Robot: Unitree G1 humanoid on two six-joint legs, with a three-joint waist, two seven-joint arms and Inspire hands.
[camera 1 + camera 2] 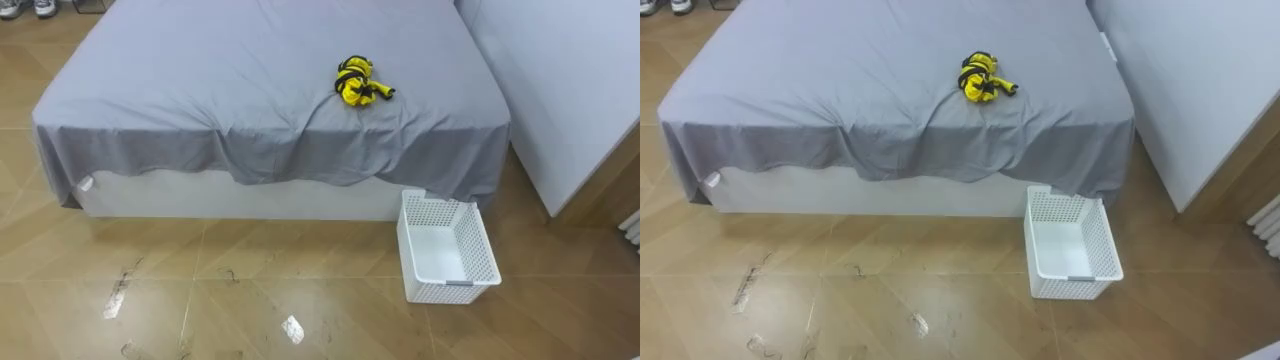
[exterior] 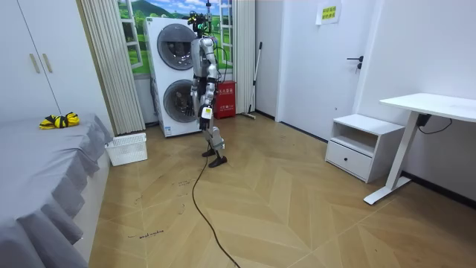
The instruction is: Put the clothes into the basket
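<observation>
The robot stands upright just in front of the washing machines point(image 2: 175, 78). Both arms hang down along the body: the left hand point(image 2: 206, 112) on the side away from the machines, the right hand point(image 2: 196, 95) on the side nearer to them.

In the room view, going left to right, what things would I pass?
clothes → basket → washing machines → nightstand → desk

The bed point(image 1: 200, 80) runs past the top edge.
</observation>
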